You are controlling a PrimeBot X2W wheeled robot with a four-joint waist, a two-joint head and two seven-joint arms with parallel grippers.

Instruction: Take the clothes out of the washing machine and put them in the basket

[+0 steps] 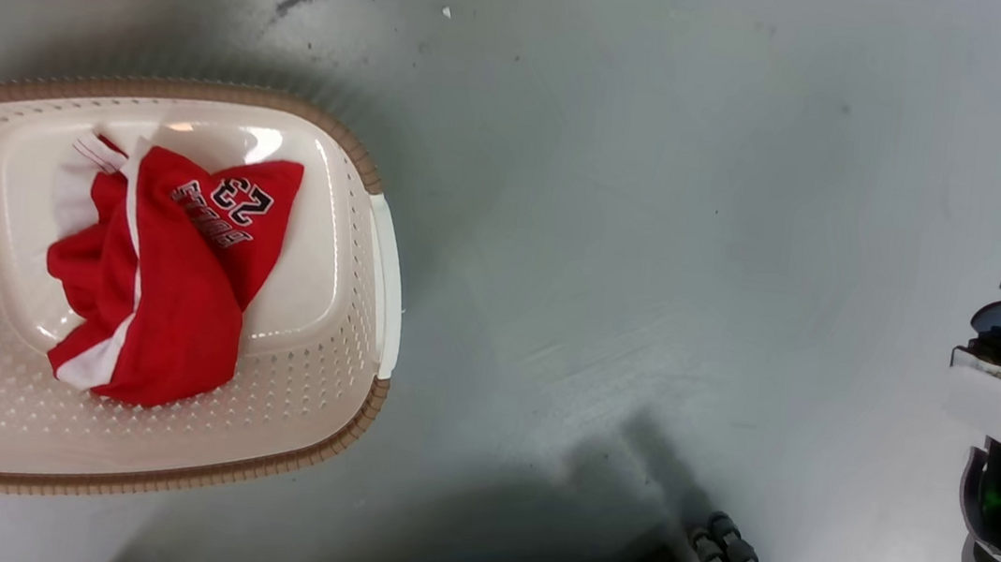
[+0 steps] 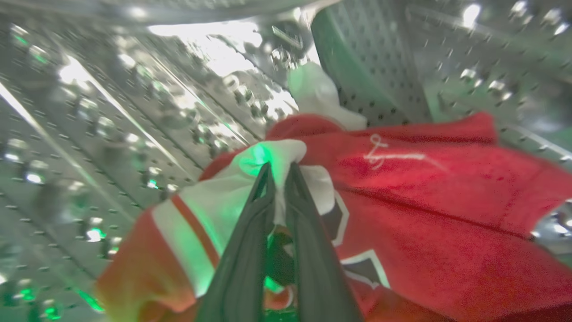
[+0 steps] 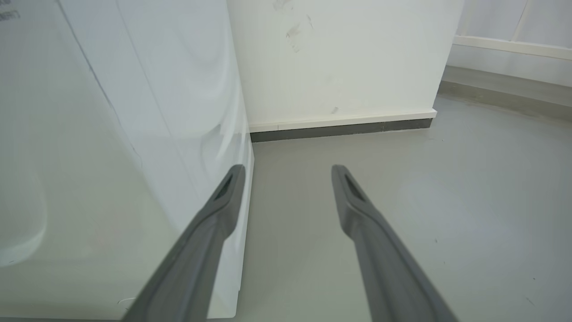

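One red garment point(image 1: 177, 310) lies in the basket point(image 1: 109, 486) on grey floor point(image 1: 656, 242).

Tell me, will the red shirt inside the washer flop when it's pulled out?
Probably floppy: the red garment lies crumpled in soft folds in the drum. It would likely dangle from the white trim that the left fingers pinch.

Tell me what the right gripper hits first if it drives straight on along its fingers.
The right gripper would probably meet the white wall above the dark skirting; depth unclear.
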